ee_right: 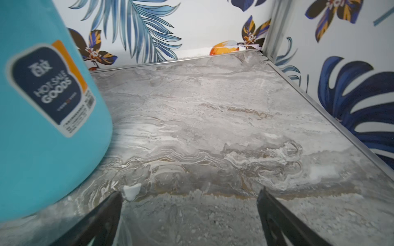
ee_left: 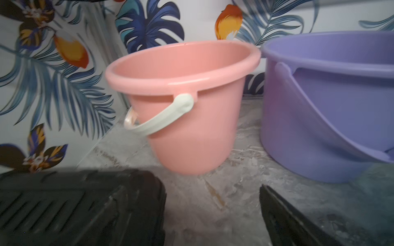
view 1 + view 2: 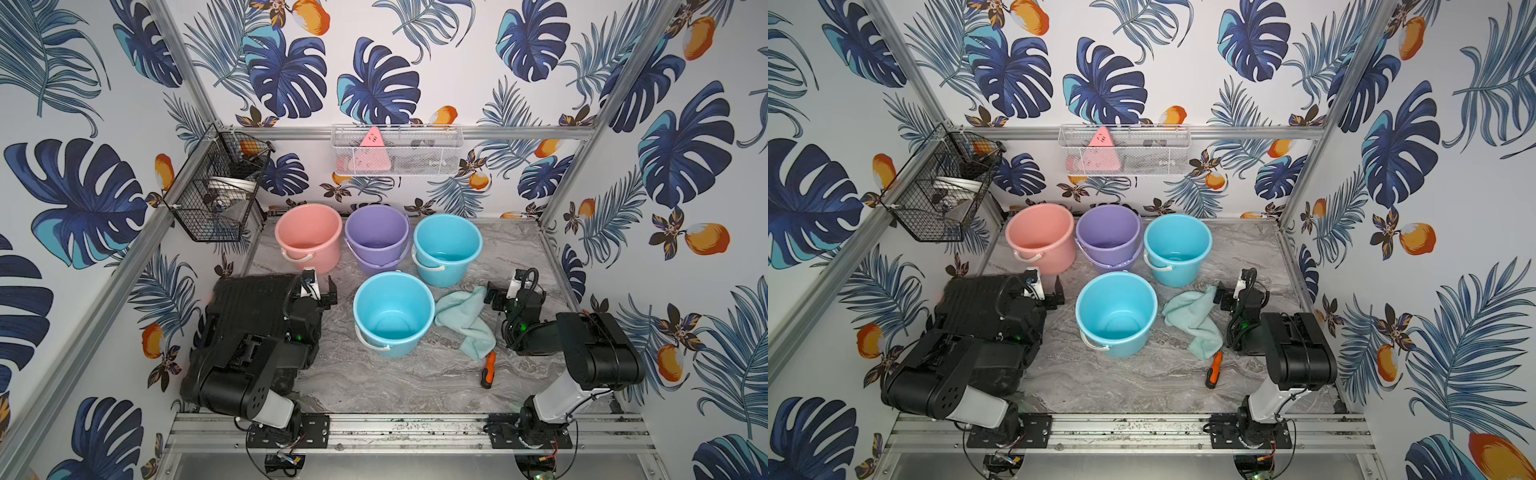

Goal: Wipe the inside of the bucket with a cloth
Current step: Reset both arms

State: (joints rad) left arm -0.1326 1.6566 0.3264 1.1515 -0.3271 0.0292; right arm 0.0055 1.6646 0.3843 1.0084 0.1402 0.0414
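On the marble surface (image 3: 395, 386), in both top views: cloth (image 3: 465, 322) lies crumpled just beside the front blue bucket (image 3: 392, 332), at its 3 o'clock, outside it. Right end effector (image 3: 494, 293) sits at the cloth's 3 o'clock edge. Left end effector (image 3: 323, 287) is at the bucket's 9 o'clock.

Left wrist: jaws apart, nothing between; pink bucket (image 2: 191, 127) ahead.

Right wrist: jaws spread wide over bare surface, gripping nothing; labelled blue bucket (image 1: 42, 149) alongside.

Fig.: enclosure w/ 3 walls in tropical leaf-and-fruit wallpaper (image 3: 457, 83); aluminium frame posts (image 3: 183, 62); grey marble-effect tabletop (image 3: 395, 382); black wire basket (image 3: 208, 208) on side rail, white mesh basket (image 3: 432, 153) on rear rail.
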